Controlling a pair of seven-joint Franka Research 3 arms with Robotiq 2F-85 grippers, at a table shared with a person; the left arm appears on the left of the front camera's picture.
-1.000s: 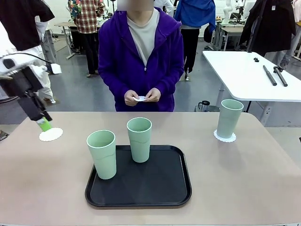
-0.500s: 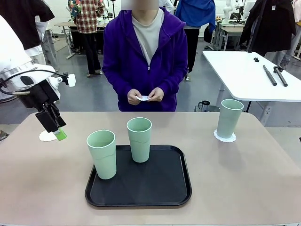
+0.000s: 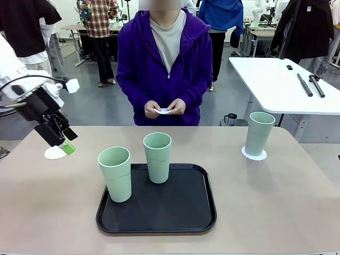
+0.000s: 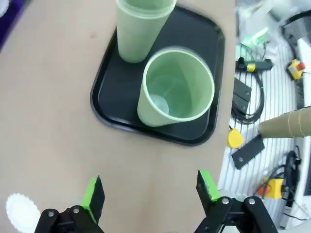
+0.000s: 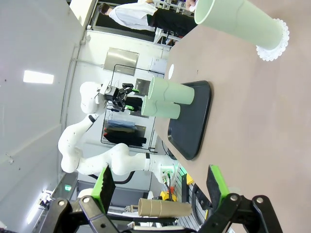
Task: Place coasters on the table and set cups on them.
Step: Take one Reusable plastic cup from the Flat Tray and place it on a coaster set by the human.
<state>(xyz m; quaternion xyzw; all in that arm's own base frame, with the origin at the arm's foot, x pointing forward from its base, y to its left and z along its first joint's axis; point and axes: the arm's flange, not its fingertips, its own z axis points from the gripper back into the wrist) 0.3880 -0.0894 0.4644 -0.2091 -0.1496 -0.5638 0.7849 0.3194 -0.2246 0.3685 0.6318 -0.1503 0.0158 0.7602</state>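
**Left coaster's down, so the near cup looks like your next grab**

Your left hand (image 3: 65, 147) is wide open and empty, hovering well above the desk near the bare coaster (image 3: 52, 154) on the desk's (image 3: 276, 202) left side; it's not touching. The near cup (image 3: 115, 172) stands upright on the black tray (image 3: 175, 210), close by toward the middle, and in the wrist view it's dead ahead of the spread fingers. I'd come in from the side and grip around mid-height, since it tapers and could slip. Lift it clear of the tray lip and the second cup (image 3: 158, 156) just beside it, then centre it on the doily. Your right hand (image 5: 160, 187) is open too, holding nothing. The far cup (image 3: 259, 133) is already on its own coaster (image 3: 254, 155).
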